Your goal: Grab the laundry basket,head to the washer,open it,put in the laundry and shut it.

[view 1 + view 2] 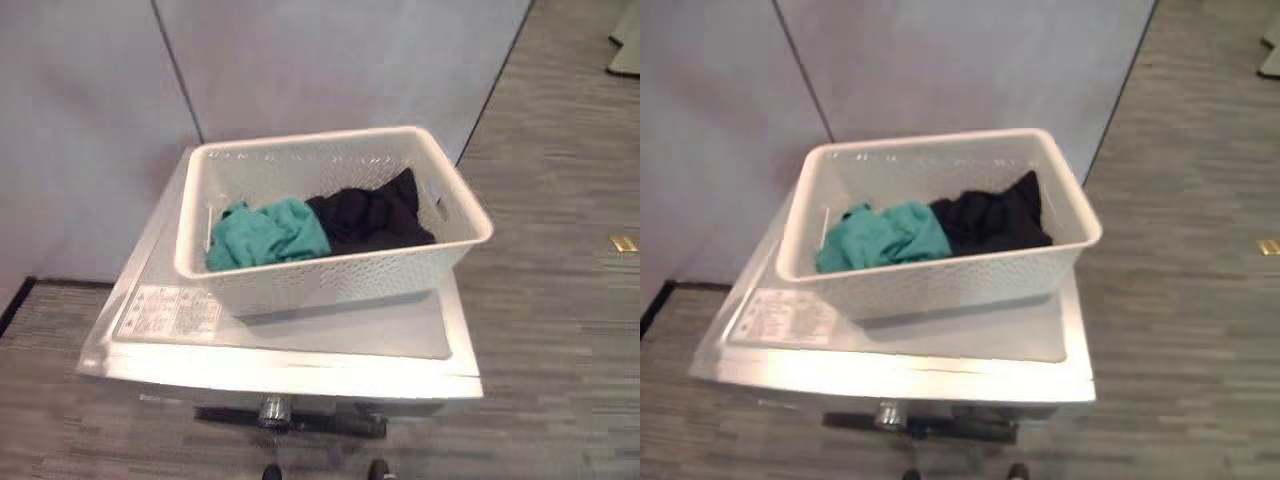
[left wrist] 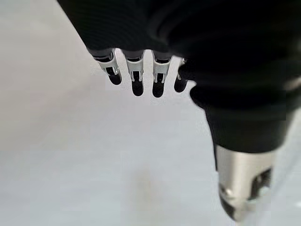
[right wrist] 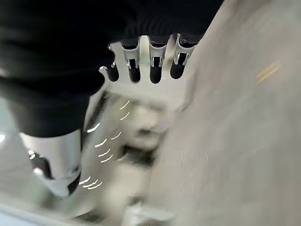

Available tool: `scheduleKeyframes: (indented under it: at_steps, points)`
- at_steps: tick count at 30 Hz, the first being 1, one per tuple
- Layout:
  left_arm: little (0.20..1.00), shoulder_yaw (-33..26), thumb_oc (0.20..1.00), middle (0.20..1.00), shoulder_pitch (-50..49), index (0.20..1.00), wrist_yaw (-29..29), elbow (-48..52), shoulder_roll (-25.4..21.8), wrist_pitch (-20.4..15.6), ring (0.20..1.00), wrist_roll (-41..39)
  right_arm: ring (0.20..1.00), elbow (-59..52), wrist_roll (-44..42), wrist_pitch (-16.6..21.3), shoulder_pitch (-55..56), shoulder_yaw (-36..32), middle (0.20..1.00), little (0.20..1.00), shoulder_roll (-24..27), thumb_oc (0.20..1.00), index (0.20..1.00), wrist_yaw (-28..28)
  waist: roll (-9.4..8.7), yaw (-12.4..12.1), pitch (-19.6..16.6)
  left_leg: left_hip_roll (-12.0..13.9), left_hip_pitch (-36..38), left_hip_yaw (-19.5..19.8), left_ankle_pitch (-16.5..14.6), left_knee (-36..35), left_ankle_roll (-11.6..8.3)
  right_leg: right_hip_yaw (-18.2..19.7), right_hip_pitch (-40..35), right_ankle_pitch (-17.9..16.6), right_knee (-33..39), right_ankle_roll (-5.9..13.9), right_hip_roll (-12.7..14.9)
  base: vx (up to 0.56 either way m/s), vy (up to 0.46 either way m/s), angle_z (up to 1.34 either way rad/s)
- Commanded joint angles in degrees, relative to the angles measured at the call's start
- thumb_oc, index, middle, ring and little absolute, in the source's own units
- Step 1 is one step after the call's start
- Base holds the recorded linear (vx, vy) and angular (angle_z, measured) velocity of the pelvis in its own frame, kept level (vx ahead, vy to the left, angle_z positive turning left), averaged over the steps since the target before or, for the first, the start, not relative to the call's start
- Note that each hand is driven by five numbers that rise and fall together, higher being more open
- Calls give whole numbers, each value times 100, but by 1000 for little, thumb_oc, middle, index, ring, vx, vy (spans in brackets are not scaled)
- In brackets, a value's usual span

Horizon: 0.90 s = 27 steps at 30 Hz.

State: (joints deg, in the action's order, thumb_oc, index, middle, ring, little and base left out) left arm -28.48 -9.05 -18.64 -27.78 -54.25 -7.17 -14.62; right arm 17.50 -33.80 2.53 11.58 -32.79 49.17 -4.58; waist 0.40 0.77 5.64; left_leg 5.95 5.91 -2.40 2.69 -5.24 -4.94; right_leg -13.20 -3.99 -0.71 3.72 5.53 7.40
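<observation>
a: basket (image 1: 330,265) sits on top of the washer (image 1: 300,345), long axis running left to right across the lid. teal cloth (image 1: 268,233) lies on its left side, black cloth (image 1: 372,215) on its right, the two touching in the middle.

b: hands?

a: left hand (image 2: 188,42) seen from its own wrist: fingers (image 2: 137,75) straight, in a row, slightly apart, clamped on nothing, pale plain surface past them. right hand (image 3: 70,47) the same: fingers (image 3: 155,63) straight, holding nothing, blurred pale and shiny shapes beyond the tips; can't tell what they are.

b: which hand is nearer the basket?

a: can't tell. both are held high and out of sight in the head views, so the basket lies well apart from either hand.

b: what does the next move turn on?

a: my reading: basket is already at the washer, so the door comes next. the dark handle (image 1: 290,418) sits on the front face, below the lid edge and under the basket's left half. that would favour the left hand, but it's a guess.
</observation>
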Motion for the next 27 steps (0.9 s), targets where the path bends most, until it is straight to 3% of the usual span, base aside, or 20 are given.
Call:
scheduleKeyframes:
  at_steps: [1,2,5,6,9,12,13,14,16,17,19,23,27]
  points:
    - [1000,88,1000,1000,901,1000,-43,-832,5,-60,1000,26,1000,201,438,282,-518,459,1000,1000,-31,1000,1000,116,-72,-125,-217,174,46,-68,-526,39,-96,78,196,-116,-254,549,589,39,-18,-13]
    - [1000,68,1000,1000,856,1000,-36,-811,14,-64,1000,24,1000,158,451,272,-480,450,1000,1000,-48,1000,1000,113,-71,-122,-232,174,51,-71,-527,37,-96,79,191,-117,-251,549,588,-2,-23,-6]
    - [1000,-129,1000,1000,420,1000,0,-897,777,-23,1000,-59,1000,-76,708,140,120,551,1000,1000,-843,1000,1000,295,-96,-100,-181,174,37,-90,-511,40,-100,87,198,-145,-200,532,591,-8,-37,-2]
    - [1000,-34,1000,1000,289,1000,58,-1063,1182,1,1000,-130,1000,-5,722,45,375,883,1000,1000,-1279,1000,1000,548,-133,-95,-167,180,9,-120,-489,45,-114,86,208,-173,-155,520,588,-23,-55,4]
    - [1000,162,1000,1000,173,1000,190,-1161,1581,-58,1000,-384,1000,341,817,-49,558,1281,1000,1000,-1507,1000,1000,769,-175,-119,-138,180,-44,-113,-459,57,-115,90,243,-189,-144,497,579,-28,-35,1]
    - [1000,728,1000,1000,191,1000,445,-1610,2114,-19,1000,-434,1000,1463,1316,-189,366,2160,1000,1000,-1721,1000,1000,1082,-220,-161,-123,194,-111,-109,-417,66,-108,76,271,-204,-139,467,562,-30,-40,2]
    - [1000,1158,1000,1000,506,1000,596,-2378,2481,-18,1000,-653,1000,2533,1605,-248,1,2783,1000,1000,-1994,1000,1000,1080,-222,-210,-126,190,-139,-81,-392,80,-99,67,275,-211,-149,454,564,-11,-24,4]
    - [1000,1159,1000,1000,532,1000,603,-2412,2470,-39,1000,-665,1000,2581,1602,-221,-42,2798,1000,1000,-1996,1000,1000,1080,-224,-205,-112,192,-138,-80,-395,81,-100,65,274,-208,-150,454,562,0,0,0]
    - [1000,1409,1000,1000,734,1000,608,-3050,2733,-24,1000,-772,1000,3714,1818,-295,-372,3256,1000,1000,-2370,1000,1000,1089,-217,-240,-132,185,-149,-55,-400,86,-92,46,266,-202,-143,447,559,20,-12,1]
    - [1000,1824,1000,1000,903,1000,571,-3687,3053,67,1000,-384,1000,4974,2106,-353,-696,3547,1000,1000,-2775,1000,1000,862,-201,-296,-186,175,-165,-5,-405,99,-80,17,248,-182,-143,440,559,38,-21,4]
    - [1000,1975,1000,1000,1019,1000,570,-4003,3173,87,1000,-346,1000,5348,2209,-357,-846,3703,1000,1000,-2935,1000,1000,811,-199,-315,-184,175,-165,20,-414,108,-77,11,241,-176,-142,433,556,28,-29,5]
    - [1000,2935,1000,1000,1176,1000,870,-5028,3907,334,1000,502,1000,6223,2736,-428,-1163,4319,1000,1000,-3526,1000,1000,678,-179,-344,-243,180,-169,53,-431,131,-57,15,181,-150,-66,405,523,19,-37,1]
    - [1000,3424,1000,1000,1214,1000,1182,-5246,4260,407,1000,771,1000,6361,2933,-436,-1436,4499,1000,1000,-3615,1000,1000,554,-139,-340,-244,215,-206,61,-425,195,-73,59,173,-123,-42,365,481,-16,-67,1]
